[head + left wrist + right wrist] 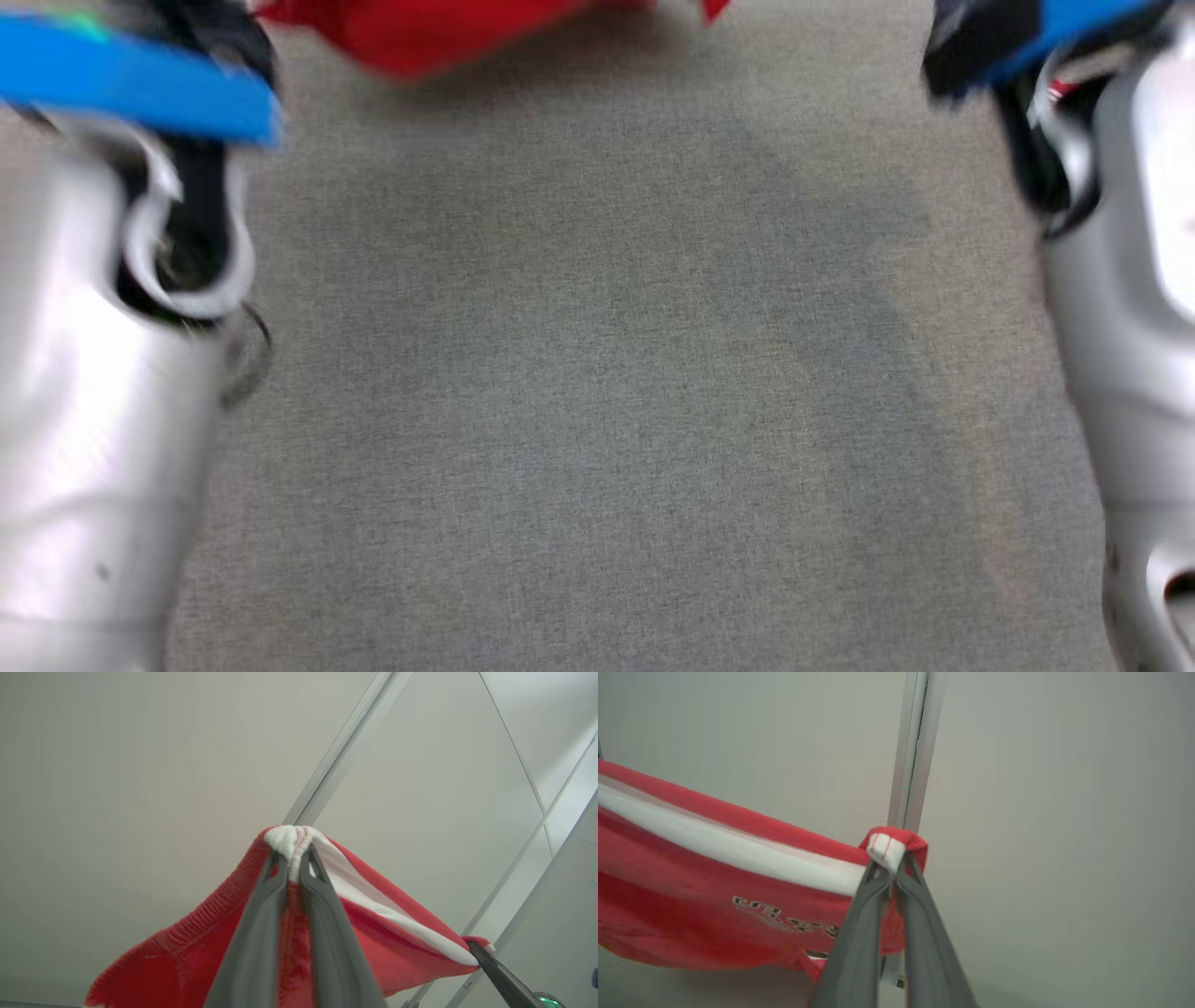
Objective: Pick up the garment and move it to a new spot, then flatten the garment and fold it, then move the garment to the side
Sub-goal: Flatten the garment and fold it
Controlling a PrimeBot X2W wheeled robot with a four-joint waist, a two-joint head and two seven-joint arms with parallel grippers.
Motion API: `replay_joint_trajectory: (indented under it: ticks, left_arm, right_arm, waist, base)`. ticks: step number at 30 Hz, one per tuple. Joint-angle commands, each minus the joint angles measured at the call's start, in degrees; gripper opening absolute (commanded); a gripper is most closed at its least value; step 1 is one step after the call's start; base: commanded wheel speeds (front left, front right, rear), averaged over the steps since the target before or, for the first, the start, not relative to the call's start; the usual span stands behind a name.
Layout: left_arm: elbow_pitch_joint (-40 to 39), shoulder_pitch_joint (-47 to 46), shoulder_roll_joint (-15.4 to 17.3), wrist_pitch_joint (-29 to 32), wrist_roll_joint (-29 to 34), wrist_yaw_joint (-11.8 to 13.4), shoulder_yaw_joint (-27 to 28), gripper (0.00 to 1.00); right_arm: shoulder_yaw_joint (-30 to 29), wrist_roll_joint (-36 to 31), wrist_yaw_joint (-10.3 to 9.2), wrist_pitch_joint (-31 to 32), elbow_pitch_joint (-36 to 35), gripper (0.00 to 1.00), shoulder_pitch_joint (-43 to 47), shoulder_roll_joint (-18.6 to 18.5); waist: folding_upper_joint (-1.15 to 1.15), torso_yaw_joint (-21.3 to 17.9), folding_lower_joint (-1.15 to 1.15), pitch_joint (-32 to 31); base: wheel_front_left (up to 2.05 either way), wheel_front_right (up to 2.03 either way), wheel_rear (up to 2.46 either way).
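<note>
Two sets of jaws, both clamped on cloth. Left jaws: pinched on a bunched white-and-red edge of the garment (187, 952), fingers (252, 952) almost meeting at the tips, only fabric between. Right jaws: same, closed on a small folded corner with white trim, fingers (850, 952) pressed onto it.

One garment: red, one white stripe (714, 847) along the upper edge, one ribbed band (205, 914), one line of dark-outlined lettering (784, 917), unreadable. Held up in the air, stretched between the two grips, body sagging below. In left wrist view, stripe runs down to the right jaws' dark fingertip at lower right.

Pale wall panels behind, one metal strip (915, 742) between them.

Head view blurred: red lower part of garment (420, 33) at top edge, over grey table (597, 420); cannot tell if touching it. Two pale forearms: left forearm (84, 420), right forearm (1139, 327). Two blue bands, one on each: left band (140, 93), right band (1064, 23).
</note>
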Motion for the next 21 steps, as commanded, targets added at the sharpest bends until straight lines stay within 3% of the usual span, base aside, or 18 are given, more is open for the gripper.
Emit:
replay_joint_trajectory:
  ticks: [1, 7, 10, 13, 15, 21]
  left_arm:
    - [-0.7, 3.8, 0.5, -1.4, -0.6, 0.1, -1.8, 0.00]
    - [-2.2, 19.2, 2.8, -4.6, -1.4, 0.0, -9.3, 0.00]
    - [-3.0, 26.4, 4.7, -5.1, -0.9, 0.0, -12.6, 0.00]
    - [-4.3, 32.5, 7.0, -5.3, -0.3, 0.1, -13.9, 0.00]
    - [-5.5, 36.7, 8.0, -5.4, -0.1, 0.2, -14.2, 0.00]
    - [-13.1, 47.8, 12.4, -3.4, -0.3, 4.0, -15.1, 0.00]
  right_arm:
    - [0.9, 1.5, -0.13, 0.9, 0.4, 0.00, 3.7, -1.5]
    - [4.2, 8.1, -0.13, 7.7, -2.8, 0.00, 20.8, -6.4]
    - [6.0, 10.8, -0.12, 13.8, -8.0, 0.00, 30.0, -9.8]
    - [3.8, 13.1, -0.16, 20.1, -14.1, 0.00, 38.9, -12.1]
    - [1.6, 14.2, -0.21, 24.3, -18.8, 0.00, 45.0, -12.8]
    - [-5.6, 14.4, -0.37, 39.3, -35.0, 0.00, 61.4, -10.6]
  waist:
    - [0.00, 0.4, -0.01, -0.7]
    - [0.00, 1.8, -0.01, -4.1]
    - [0.00, 2.3, -0.01, -6.7]
    - [0.00, 2.6, -0.01, -9.3]
    - [0.00, 2.8, -0.01, -11.1]
    - [0.00, 2.9, -0.01, -14.1]
  base:
    - [0.00, 0.00, 0.00]
    - [0.00, 0.00, 0.00]
    - [0.00, 0.00, 0.00]
    - [0.00, 0.00, 0.00]
    - [0.00, 0.00, 0.00]
    - [0.00, 0.00, 0.00]
